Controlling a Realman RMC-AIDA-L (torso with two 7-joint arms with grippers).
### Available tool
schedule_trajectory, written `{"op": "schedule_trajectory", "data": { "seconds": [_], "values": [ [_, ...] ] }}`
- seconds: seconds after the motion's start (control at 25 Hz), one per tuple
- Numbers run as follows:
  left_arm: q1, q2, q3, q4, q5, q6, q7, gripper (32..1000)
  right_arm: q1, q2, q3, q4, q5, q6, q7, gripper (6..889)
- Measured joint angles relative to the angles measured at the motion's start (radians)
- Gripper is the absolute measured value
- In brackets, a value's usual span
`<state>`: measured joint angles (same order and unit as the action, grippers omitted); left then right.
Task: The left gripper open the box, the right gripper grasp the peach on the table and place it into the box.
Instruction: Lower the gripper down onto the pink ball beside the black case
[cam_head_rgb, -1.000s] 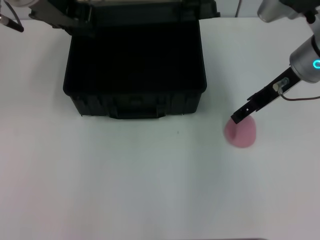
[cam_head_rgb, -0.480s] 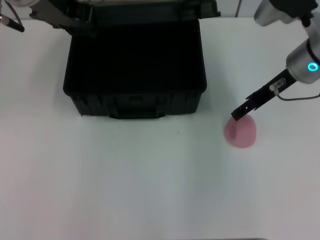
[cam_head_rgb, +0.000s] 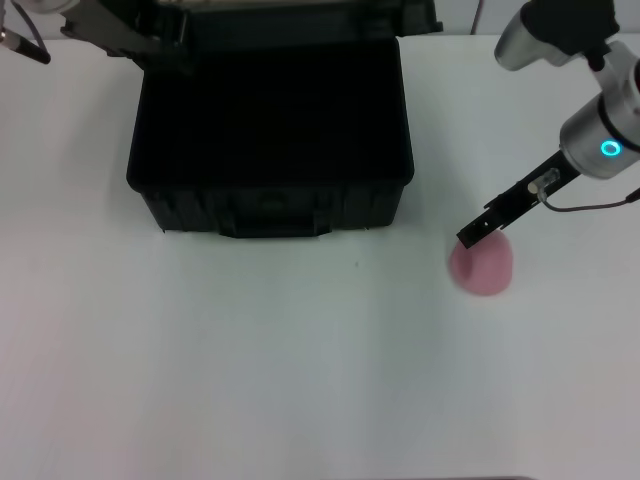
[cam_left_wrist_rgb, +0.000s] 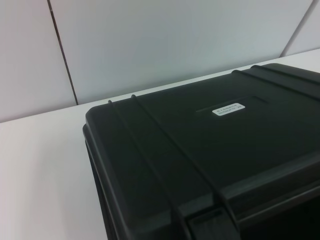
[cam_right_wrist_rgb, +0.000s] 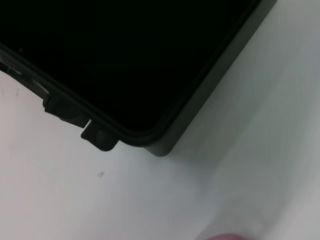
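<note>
**Beside the open case, a peach that could roll**

On the table, the peach sits well right of the black box. The right gripper touches its top edge; spread or pressed together, I cannot tell. A glancing contact could nudge the fruit away. The box looks empty; the left gripper is at its raised lid.

silver arm, cyan ring, slim black right pincer.
</note>
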<state>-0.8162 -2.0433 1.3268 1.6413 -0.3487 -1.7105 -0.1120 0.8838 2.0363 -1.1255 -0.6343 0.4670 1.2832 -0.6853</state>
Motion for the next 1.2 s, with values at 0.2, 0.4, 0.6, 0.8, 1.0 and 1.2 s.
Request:
{"op": "schedule_trajectory", "data": {
  "seconds": [0.2, 0.4, 0.6, 0.8, 1.0, 1.2],
  "values": [
    [-0.003, -0.0009, 0.000, 0.000, 0.000, 0.000, 0.000, 382, 0.003, 0.009, -0.022, 0.024, -0.001, -0.027, -0.004, 797],
    [-0.008, -0.0013, 0.002, 0.000, 0.000, 0.000, 0.000, 382, 0.011, 0.012, -0.037, 0.053, -0.001, -0.051, -0.004, 797],
    [-0.008, -0.0029, 0.002, 0.000, 0.000, 0.000, 0.000, 382, 0.015, 0.012, -0.041, 0.066, -0.001, -0.062, -0.004, 797],
    [-0.008, -0.0031, 0.002, 0.000, 0.000, 0.000, 0.000, 382, 0.015, 0.012, -0.053, 0.072, -0.001, -0.074, -0.004, 797],
    [-0.008, -0.0031, 0.002, 0.000, 0.000, 0.000, 0.000, 382, 0.016, 0.014, -0.088, 0.082, -0.001, -0.096, 0.001, 797],
    [-0.008, -0.0031, 0.002, 0.000, 0.000, 0.000, 0.000, 382, 0.019, 0.018, -0.092, 0.111, -0.002, -0.115, -0.002, 792]
  ]
}}
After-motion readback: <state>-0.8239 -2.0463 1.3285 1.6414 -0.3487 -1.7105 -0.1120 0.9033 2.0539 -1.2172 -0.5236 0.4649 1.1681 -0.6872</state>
